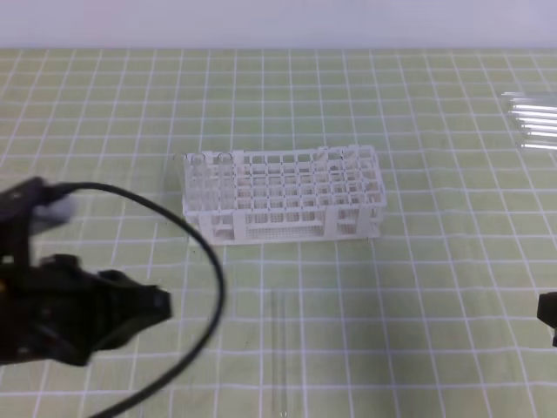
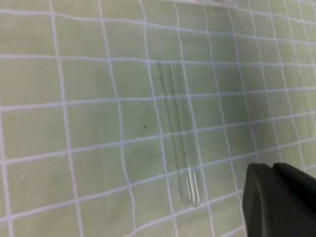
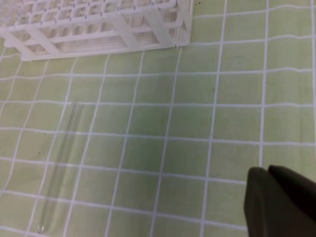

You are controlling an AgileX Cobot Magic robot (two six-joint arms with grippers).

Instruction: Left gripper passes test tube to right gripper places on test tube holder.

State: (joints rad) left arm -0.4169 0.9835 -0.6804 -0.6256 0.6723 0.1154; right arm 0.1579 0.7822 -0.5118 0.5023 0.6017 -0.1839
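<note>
Exterior high view shows no readable writing, brand or label on anything; the table (image 1: pixel 452 261) is covered with a green mat ruled in white squares. The test tube (image 1: pixel 280 353) lies flat on the mat, in front of the test tube holder (image 1: pixel 283 193) and apart from it, with its long axis running roughly from the holder toward the near edge of the view. In the left wrist view the tube (image 2: pixel 180 143) runs from upper middle down to its rounded end at lower right, where two bright glints mark the glass. In the right wrist view it (image 3: pixel 59 168) slants from upper right to lower left, faint against the mat, with the holder (image 3: pixel 98 24) across the top left corner.

The left gripper (image 1: pixel 161 305) sits at the lower left, low over the table, its blurred black arm reaching rightward with a black cable arching over it; its tip points toward the tube but stays well short of it. Whether its fingers are open or closed cannot be told. Only a dark edge of the right gripper (image 1: pixel 548 318) shows at the right border, and its fingers' state cannot be told either.

A bundle of clear tubes (image 1: pixel 533 122) lies at the far right.
</note>
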